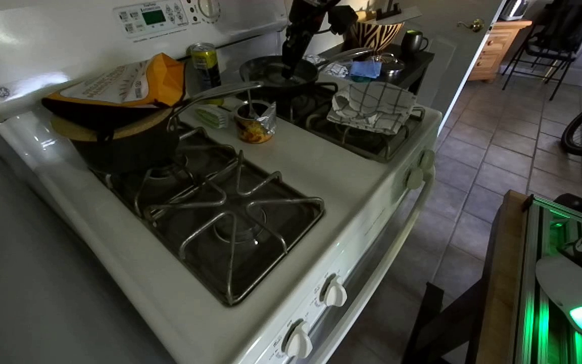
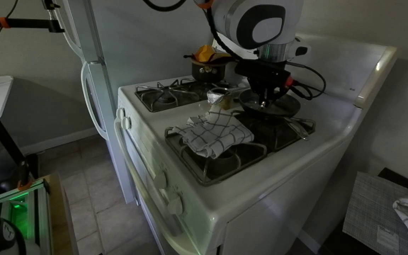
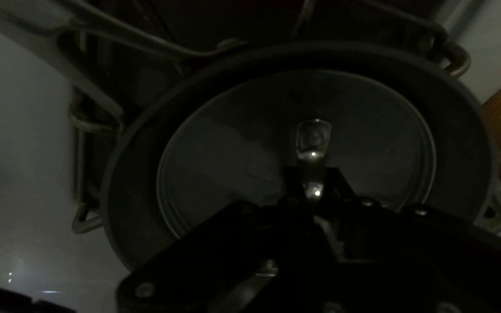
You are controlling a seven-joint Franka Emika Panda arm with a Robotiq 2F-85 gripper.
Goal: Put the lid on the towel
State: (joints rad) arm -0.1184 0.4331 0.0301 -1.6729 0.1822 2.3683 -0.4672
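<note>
Lid [image 3: 233, 143] is in the pan [image 3: 472, 152], inside its rim — can't make out whether it's resting on the bottom or slightly raised. Gripper [image 3: 313, 180] is over the pan, jaws drawn in to about strap width, a finger [image 3: 292, 180] at each side of the lid's metal strap handle [image 3: 313, 134]. I see no gap in the wrist view, so I read it as a hold on the lid. It's dark, so I'd prove it with a small lift.

Handling: lid looks stiff, smooth, probably fairly light. Strap handle is narrow and likely slick — off-centre, the lid may pivot. Best bite is mid-strap. The near end is hidden behind the gripper, so I can't verify centring.

Towel [image 2: 221, 131] lies over a grate [image 2: 205, 182] of the stove [image 2: 275, 216], forward of the pan. Soft, bunched; should give unevenly, so I'd lower level and slow. Need to clear the pan rim first, and miss the foil-topped cup [image 1: 251, 131] beside the pan.
</note>
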